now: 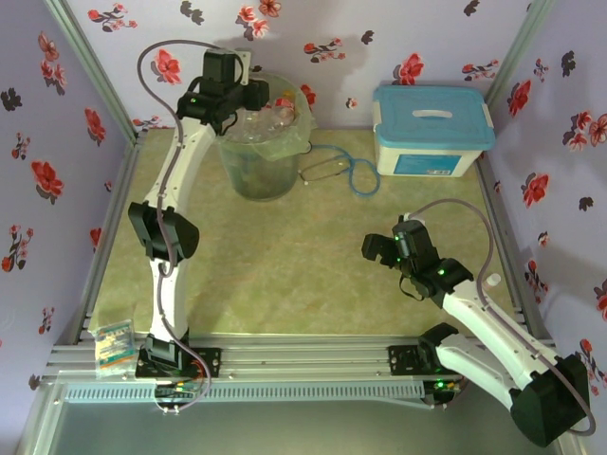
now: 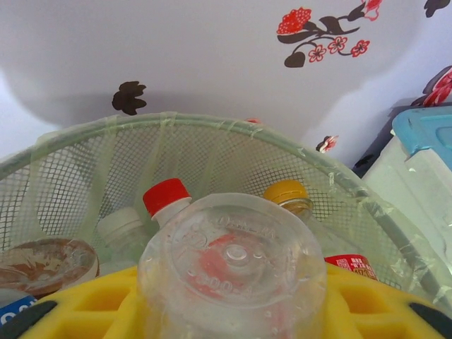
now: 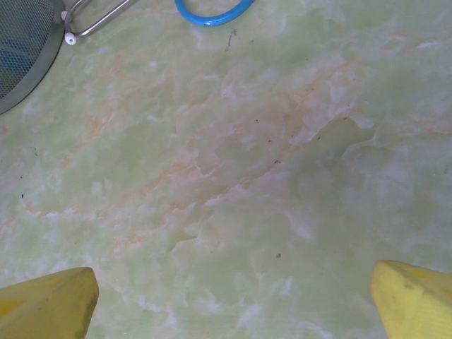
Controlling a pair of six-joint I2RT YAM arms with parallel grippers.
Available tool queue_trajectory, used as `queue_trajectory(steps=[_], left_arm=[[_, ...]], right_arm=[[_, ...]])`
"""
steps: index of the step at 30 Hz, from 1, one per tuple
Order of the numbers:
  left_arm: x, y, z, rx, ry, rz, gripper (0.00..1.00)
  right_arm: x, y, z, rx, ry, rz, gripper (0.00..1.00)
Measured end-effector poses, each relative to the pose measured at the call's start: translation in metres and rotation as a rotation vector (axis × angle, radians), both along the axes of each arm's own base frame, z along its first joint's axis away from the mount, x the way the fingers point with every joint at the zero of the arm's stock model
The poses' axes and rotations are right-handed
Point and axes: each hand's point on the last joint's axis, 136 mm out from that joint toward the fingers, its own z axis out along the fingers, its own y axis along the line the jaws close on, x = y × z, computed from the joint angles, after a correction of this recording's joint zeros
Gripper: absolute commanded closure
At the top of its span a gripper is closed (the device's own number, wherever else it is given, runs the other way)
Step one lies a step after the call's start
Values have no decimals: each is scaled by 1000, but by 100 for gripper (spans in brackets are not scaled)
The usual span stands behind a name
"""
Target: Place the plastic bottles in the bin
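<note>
My left gripper [image 1: 268, 98] hangs over the mouth of the bin [image 1: 256, 166], a round grey-green mesh basket with a clear liner. In the left wrist view a clear plastic bottle [image 2: 233, 272] fills the gap between the yellow fingers [image 2: 85, 311], its round base towards the camera; the gripper is shut on it. Behind it, inside the bin's rim [image 2: 212, 126], lie other plastic bottles: a red-capped one [image 2: 167, 198], a yellow-capped one [image 2: 286, 192] and a white-capped one [image 2: 120, 226]. My right gripper [image 1: 381, 249] hovers open over bare table, its yellow fingertips [image 3: 49, 304] wide apart with nothing between.
A white box with a light-blue lid [image 1: 433, 128] stands at the back right. A stethoscope with blue tubing [image 1: 346, 171] lies between it and the bin. A small packet [image 1: 112, 343] rests on the frame at the front left. Flowered walls close in three sides.
</note>
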Motion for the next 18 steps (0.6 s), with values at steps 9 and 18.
queue_trajectory(steps=[9, 18], left_arm=[[6, -10, -23, 43, 9, -25, 93], [10, -14, -30, 60, -4, -31, 100]], right_arm=[[1, 0, -2, -1, 2, 0, 1], [1, 1, -6, -4, 7, 0, 1]])
